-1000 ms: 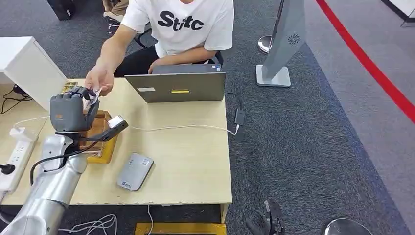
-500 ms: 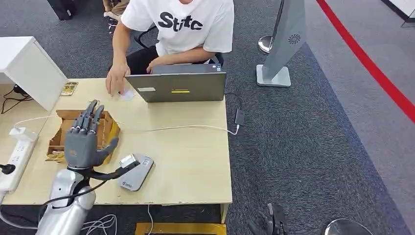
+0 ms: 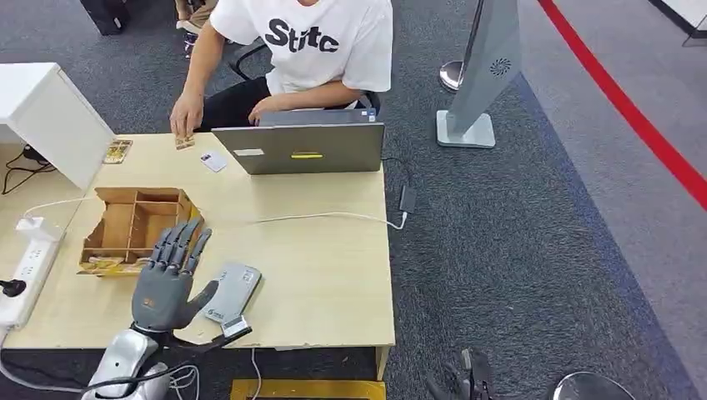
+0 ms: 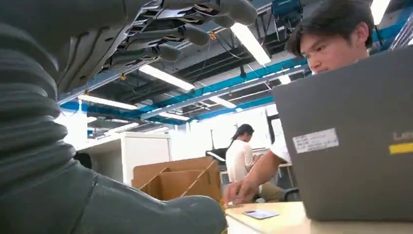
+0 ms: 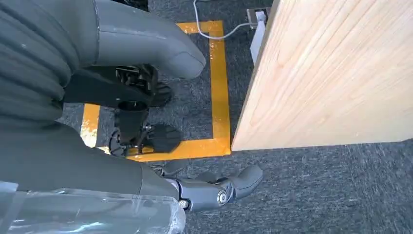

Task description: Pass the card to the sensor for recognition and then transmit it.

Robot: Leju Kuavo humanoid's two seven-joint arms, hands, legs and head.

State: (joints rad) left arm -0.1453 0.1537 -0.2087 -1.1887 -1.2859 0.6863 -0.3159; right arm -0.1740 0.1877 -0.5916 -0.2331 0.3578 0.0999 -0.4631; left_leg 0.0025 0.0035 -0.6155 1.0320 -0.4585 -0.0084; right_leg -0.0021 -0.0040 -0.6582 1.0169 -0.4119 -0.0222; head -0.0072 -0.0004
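The left hand (image 3: 169, 279) hovers low over the near left part of the tabletop (image 3: 333, 275), fingers spread and holding nothing; it sits just beside the grey sensor (image 3: 231, 291), which lies flat near the front edge. The right hand (image 5: 214, 190) hangs below the tabletop's edge, over the carpet, with fingers loosely extended and nothing in them.

The card (image 3: 213, 161) lies flat on the far side of the tabletop, just left of the open laptop (image 3: 298, 147) and close to the person's hand (image 3: 187, 114), which rests at the far edge. The card appears to have been delivered, so the cycle looks complete, or about to start again.

If another card is to come from the wooden compartment box (image 3: 133, 228), just beyond the left hand, the reach should rise clear of the box's near wall before descending into a slot. Pinching a thin card calls for a fingertip grasp along an edge. When presenting it, holding the card flat and low over the sensor's face, and pausing briefly, should help recognition. The white cable (image 3: 317, 217) crossing the tabletop is worth avoiding.
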